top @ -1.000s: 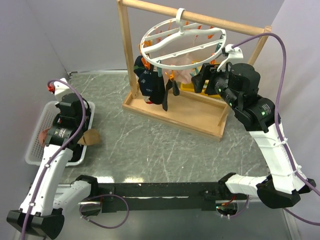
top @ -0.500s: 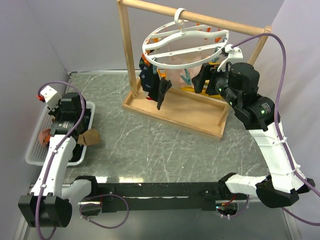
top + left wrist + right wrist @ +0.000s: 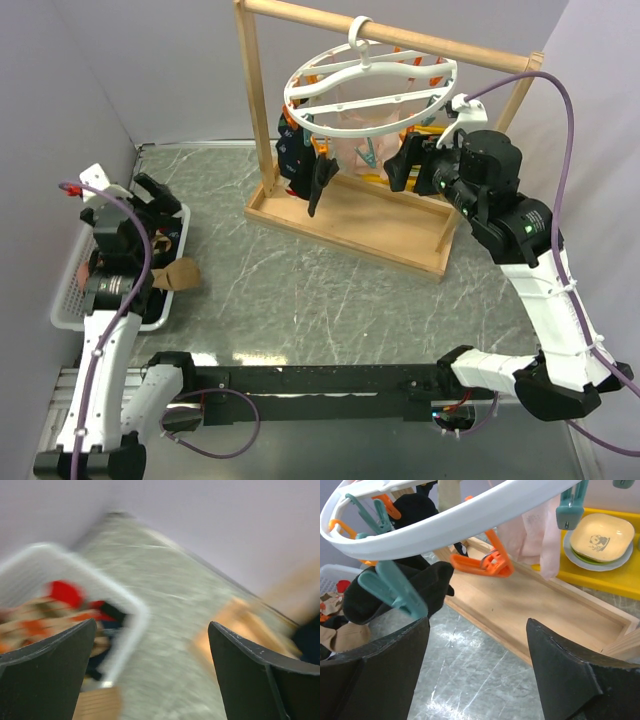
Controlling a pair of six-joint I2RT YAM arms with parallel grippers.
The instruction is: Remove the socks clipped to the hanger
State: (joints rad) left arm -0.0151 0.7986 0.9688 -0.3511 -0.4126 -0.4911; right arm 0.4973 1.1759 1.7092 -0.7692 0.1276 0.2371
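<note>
- We find the left gripper released and empty near the white plastic mesh basket; the right gripper is released beneath the large white round plastic hanger.
- A black fabric sock and a pale pink sock hang clipped; we judge that a tug could swing the hanger, or the teal plastic clip could hold fast.
- A brown sock lies at the basket's edge; the left arm could drag it across the grey marbled surface.

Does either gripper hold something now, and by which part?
Nothing is held. The left gripper is open near the basket, and the right gripper is open near the hanger.
</note>
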